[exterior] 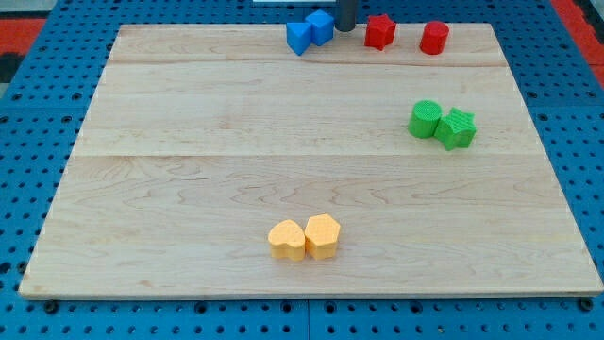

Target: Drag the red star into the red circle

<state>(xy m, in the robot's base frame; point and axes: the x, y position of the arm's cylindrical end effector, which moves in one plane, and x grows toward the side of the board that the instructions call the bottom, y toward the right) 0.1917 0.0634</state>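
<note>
Eight blocks: we count four pairs on the wooden board point(189, 142), and here we go.
Tip: my tip point(346, 28) sits at the view's top edge, between the blue cube point(321, 26) and the red star point(379, 31), closer to the cube.
Fingers: we have none, just a bare rod, nothing gripped.
Red star: near the view's top, a gap to the red circle point(434, 38) on its right.
Blue pair: cube touching another blue block point(299, 38).
Green pair: cylinder point(425, 119) against star point(458, 128), view's right.
Yellow pair: heart-like block point(286, 240) beside hexagon point(322, 236), lower centre.
</note>
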